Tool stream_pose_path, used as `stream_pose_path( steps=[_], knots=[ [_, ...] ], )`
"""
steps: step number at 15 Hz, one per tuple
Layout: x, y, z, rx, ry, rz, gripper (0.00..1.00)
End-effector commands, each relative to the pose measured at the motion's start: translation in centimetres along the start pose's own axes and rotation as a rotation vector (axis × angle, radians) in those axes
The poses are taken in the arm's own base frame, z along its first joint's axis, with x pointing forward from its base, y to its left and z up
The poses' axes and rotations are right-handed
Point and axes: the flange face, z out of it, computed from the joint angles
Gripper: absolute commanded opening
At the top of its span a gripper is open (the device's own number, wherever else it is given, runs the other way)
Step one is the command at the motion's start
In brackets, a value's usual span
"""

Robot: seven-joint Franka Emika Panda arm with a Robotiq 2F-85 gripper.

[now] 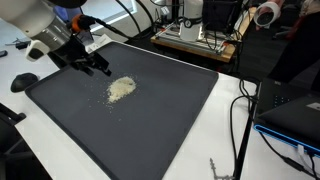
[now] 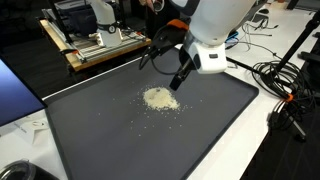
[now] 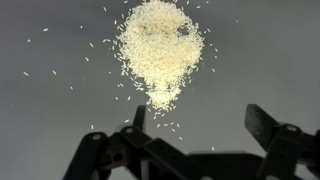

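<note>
While it hangs close over the mat, the pincer [image 3: 197, 122] has its jaws wide apart and grips nothing, fingertips just near of a rice pile [image 3: 160, 50]. The pile sits about mid-mat on a dark mat [image 1: 165, 125], with loose grains scattered round it, some by the fingers. In an exterior view the pincer [image 1: 100, 68] is left and far of the pile. The mat lies on a white counter [image 2: 250, 140], with cables [image 2: 283, 78] right and a wooden board [image 2: 100, 45] far.
</note>
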Motion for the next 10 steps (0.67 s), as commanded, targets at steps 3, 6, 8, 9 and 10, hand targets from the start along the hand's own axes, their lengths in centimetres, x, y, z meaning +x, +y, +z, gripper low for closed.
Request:
stream_pose_path(
  steps=[3, 6, 8, 9, 10],
  knots=[
    [-2.2, 5.7, 0.5, 0.098, 0.067, -0.012, 1.00],
    [-3.5, 8.7, 0.8, 0.151, 0.139, -0.035, 1.00],
    [-4.4, 10.4, 1.1, 0.179, 0.197, -0.092, 1.00],
    [-4.8, 11.2, 1.4, 0.181, 0.214, -0.117, 1.00],
    [-5.2, 11.9, 1.6, 0.184, 0.230, -0.142, 1.00]
  ],
)
